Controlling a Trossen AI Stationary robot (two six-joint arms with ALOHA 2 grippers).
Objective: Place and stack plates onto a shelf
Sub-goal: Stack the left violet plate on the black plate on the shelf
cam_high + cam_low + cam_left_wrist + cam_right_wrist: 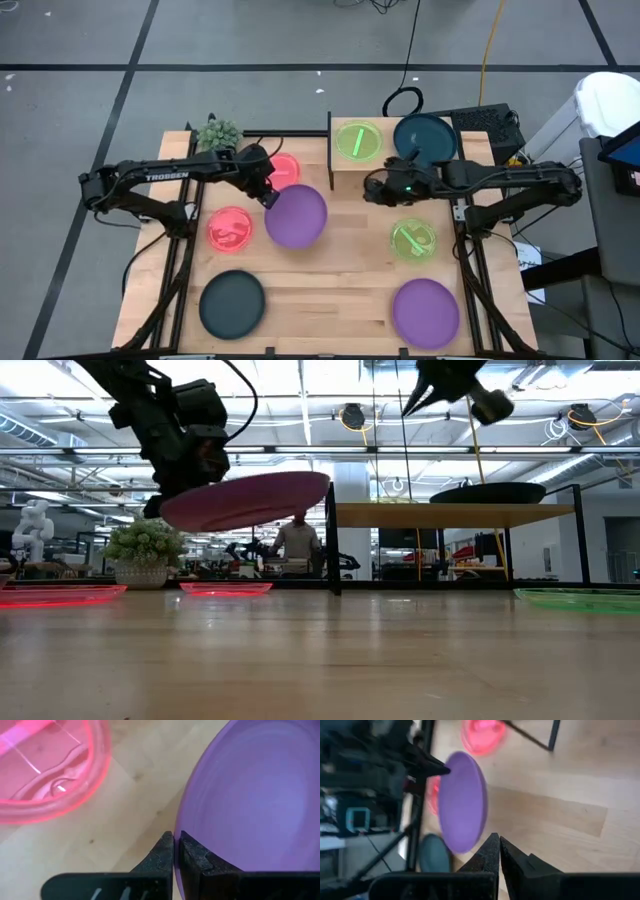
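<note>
1. The left end effector (268, 196) is pinched tight on the rim of a purple plate (296, 215) and holds it up in the air, above the counter (330, 290)
2. In the low view the purple plate sits tilted, with the far side a bit higher
3. The right end effector (372, 188) is closed and holds nothing; it hangs just in front of the shelf (390, 170)
4. The shelf already has a green plate (357, 141) and a teal plate (425, 140) on top, side by side
5. To do this step well, I think the left arm should lift the purple plate higher than the shelf top, keep it flat, and set it softly on the teal plate, which is about as big
6. The grip is only on the edge, so the plate could tip or slip; going slow would help
7. The right arm is close to the shelf, so the left arm should take care not to bump it
8. On the counter lie two pink plates (231, 229), a green one (412, 240), a teal one (232, 305) and a purple one (426, 311)
9. Hard to see: the far pink plate is partly behind the left arm, and the wrist view shows only part of the held plate
</note>
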